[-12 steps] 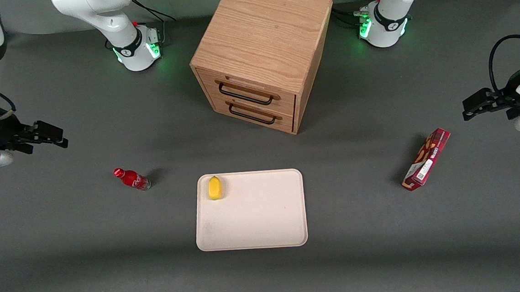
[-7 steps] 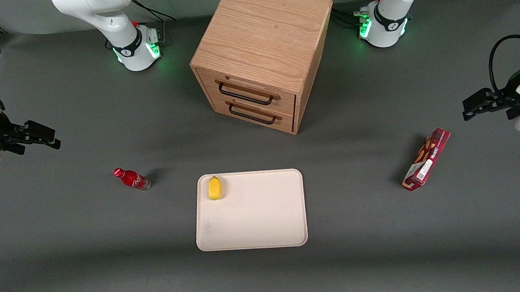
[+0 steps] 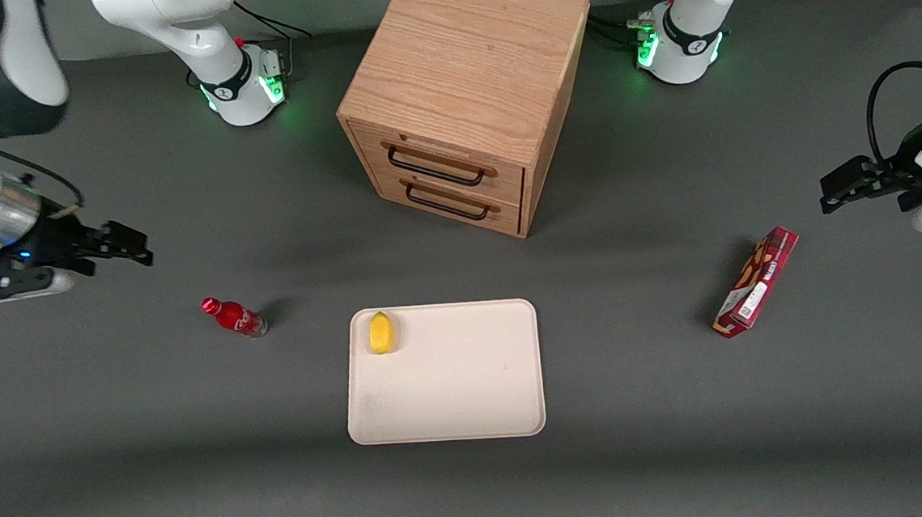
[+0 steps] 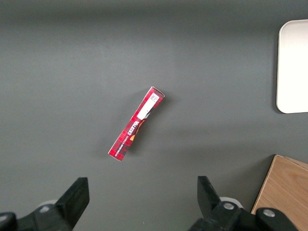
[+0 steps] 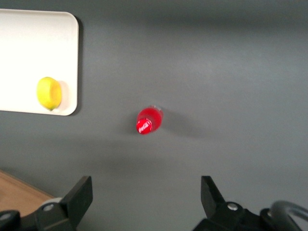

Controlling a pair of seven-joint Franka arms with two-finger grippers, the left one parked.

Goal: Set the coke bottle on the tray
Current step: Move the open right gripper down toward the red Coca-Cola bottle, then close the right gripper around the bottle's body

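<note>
The coke bottle (image 3: 234, 316), small and red with a red cap, stands on the grey table beside the cream tray (image 3: 454, 389), toward the working arm's end. In the right wrist view I see its cap from above (image 5: 146, 123) and a corner of the tray (image 5: 29, 33). My right gripper (image 3: 133, 251) hangs open and empty above the table, farther from the front camera than the bottle and farther out toward the working arm's end. In the right wrist view its fingers (image 5: 145, 196) are spread wide with bare table between them.
A yellow lemon (image 3: 381, 332) lies on the tray's corner nearest the bottle. A wooden drawer cabinet (image 3: 462, 96) stands farther from the front camera than the tray. A red snack box (image 3: 756, 282) lies toward the parked arm's end.
My right gripper drew back toward the table's end, then moved in toward the bottle. The bottle, tray and lemon have not moved.
</note>
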